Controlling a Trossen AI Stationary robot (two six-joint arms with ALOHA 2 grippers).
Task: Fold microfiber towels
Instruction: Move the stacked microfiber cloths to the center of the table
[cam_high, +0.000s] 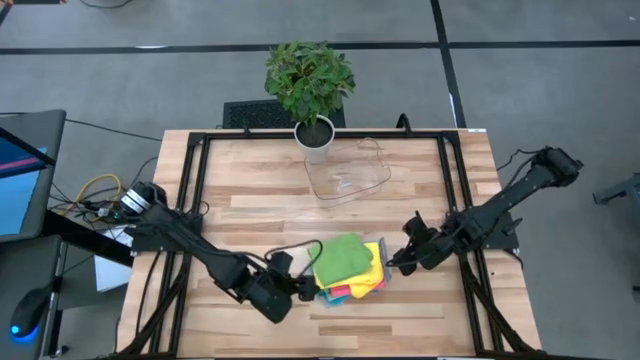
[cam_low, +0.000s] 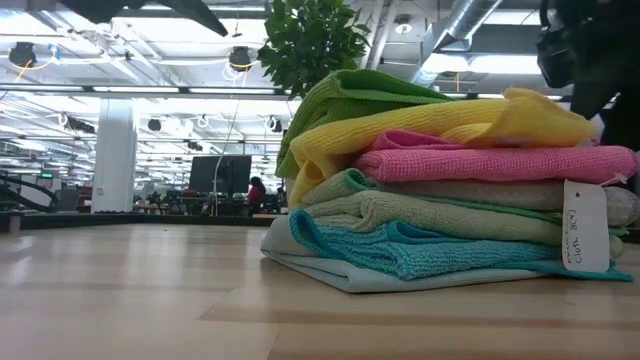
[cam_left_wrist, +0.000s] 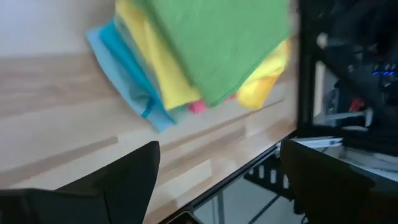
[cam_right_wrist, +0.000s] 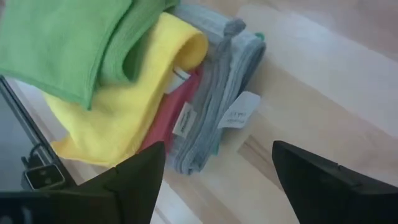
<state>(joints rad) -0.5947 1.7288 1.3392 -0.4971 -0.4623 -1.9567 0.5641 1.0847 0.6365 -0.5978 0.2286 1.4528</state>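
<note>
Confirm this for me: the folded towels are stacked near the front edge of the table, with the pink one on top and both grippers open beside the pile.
Not quite: the green towel is on top, as the high view shows; pink sits lower down. The rest holds: left gripper and right gripper are open beside the pile.

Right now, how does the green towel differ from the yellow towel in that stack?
The green towel lies on top of the stack; the yellow towel sits directly beneath it. The green one is fully exposed from above, while only the yellow one's edges show. Both are folded microfiber cloths.
</note>
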